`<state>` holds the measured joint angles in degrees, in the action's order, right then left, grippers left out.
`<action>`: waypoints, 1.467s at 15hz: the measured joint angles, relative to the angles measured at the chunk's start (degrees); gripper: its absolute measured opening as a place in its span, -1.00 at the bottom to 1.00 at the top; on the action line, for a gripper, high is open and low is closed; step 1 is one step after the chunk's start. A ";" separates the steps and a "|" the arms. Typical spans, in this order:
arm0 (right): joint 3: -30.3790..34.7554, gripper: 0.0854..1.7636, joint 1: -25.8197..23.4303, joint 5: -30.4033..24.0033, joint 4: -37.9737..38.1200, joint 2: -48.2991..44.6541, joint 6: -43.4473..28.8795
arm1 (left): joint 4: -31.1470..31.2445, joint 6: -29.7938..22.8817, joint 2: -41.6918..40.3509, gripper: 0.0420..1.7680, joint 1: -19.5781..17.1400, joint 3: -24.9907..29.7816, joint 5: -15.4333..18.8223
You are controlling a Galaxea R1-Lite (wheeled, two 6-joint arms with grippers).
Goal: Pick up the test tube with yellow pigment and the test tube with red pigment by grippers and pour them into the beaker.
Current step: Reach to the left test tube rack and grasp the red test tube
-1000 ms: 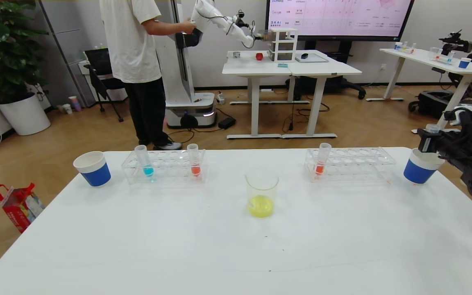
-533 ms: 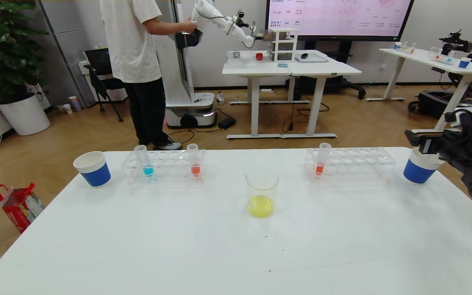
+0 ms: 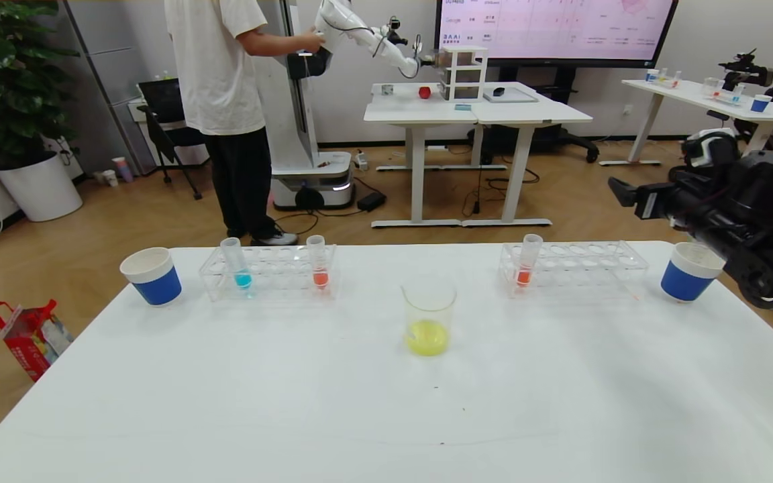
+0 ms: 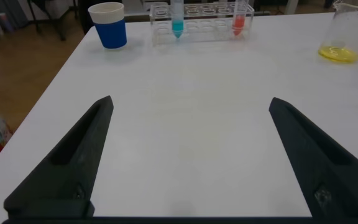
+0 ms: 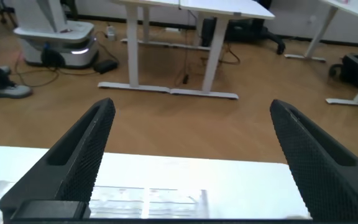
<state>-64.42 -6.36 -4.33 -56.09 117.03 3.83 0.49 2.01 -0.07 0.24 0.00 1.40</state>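
The beaker (image 3: 429, 315) stands mid-table with yellow liquid in its bottom; it also shows in the left wrist view (image 4: 347, 31). A test tube with red pigment (image 3: 527, 261) stands in the right rack (image 3: 581, 268). Another red tube (image 3: 318, 261) and a cyan tube (image 3: 235, 263) stand in the left rack (image 3: 272, 272). No test tube with yellow pigment is in view. My right gripper (image 3: 620, 191) hangs open and empty above the table's far right edge (image 5: 191, 109). My left gripper (image 4: 191, 102) is open and empty, low over the near left of the table.
A blue-and-white paper cup (image 3: 690, 272) stands right of the right rack, below my right arm. Another cup (image 3: 151, 275) stands left of the left rack. A person and other tables are beyond the table's far edge.
My right gripper has risen from just over the right paper cup and swung left, towards the right rack. A clear tube end seen at it one second ago no longer shows.
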 joint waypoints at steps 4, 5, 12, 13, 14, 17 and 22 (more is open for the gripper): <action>3.75 0.97 6.01 2.77 1.18 -7.83 0.07 | -0.02 -0.01 0.00 0.98 0.00 0.00 -0.02; 4.77 0.97 6.41 2.79 1.16 -10.11 0.09 | -0.02 0.00 0.00 0.98 0.02 0.00 0.00; 20.07 0.97 7.92 2.55 0.96 -38.36 0.18 | 0.00 0.00 0.00 0.98 0.02 0.00 0.00; 23.32 0.97 8.09 2.44 1.05 -43.44 0.22 | 0.00 0.00 0.00 0.98 0.02 0.00 -0.02; 27.05 0.97 8.20 2.33 1.07 -48.92 0.33 | 0.00 0.00 0.00 0.98 0.02 0.00 -0.02; 36.69 0.97 8.29 1.90 1.27 -64.22 1.62 | -0.02 0.00 0.00 0.98 0.02 0.00 -0.02; 45.62 0.97 8.03 1.24 11.36 -86.00 4.29 | 0.02 0.00 0.00 0.98 0.02 0.00 0.00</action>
<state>-18.80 1.67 -3.08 -44.73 31.03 8.12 0.51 2.01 -0.07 0.27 0.00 1.40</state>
